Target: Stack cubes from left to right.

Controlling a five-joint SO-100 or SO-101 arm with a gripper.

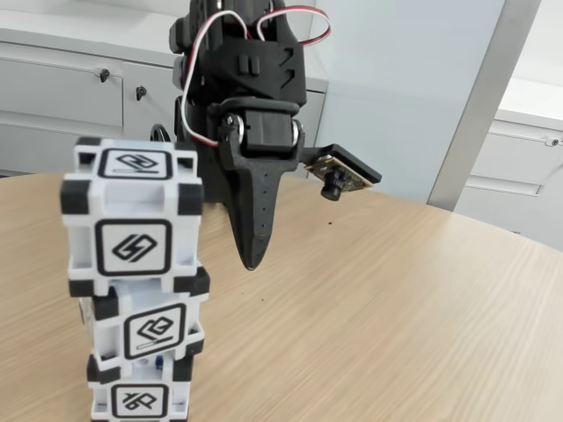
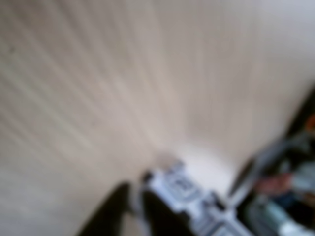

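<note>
Gripper (image 1: 252, 259) empty beside the three stacked cubes (image 1: 134, 290) on the bench (image 1: 396, 308), apparently closed. Stacking seemingly done; next, only clean withdrawal without nudging.

No readable text; cubes (image 1: 132, 264) bear line glyphs.

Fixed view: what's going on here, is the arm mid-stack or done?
All three cubes stand in one tower on the wooden table: the bottom cube, the middle cube and the top cube, which sits slightly askew. The black gripper hangs beside the tower, to its right in this view, holding nothing. Whether it touches the top cube cannot be told. The fingers look closed together. The wrist view is blurred but shows a cube top below. Stacking looks done.
</note>
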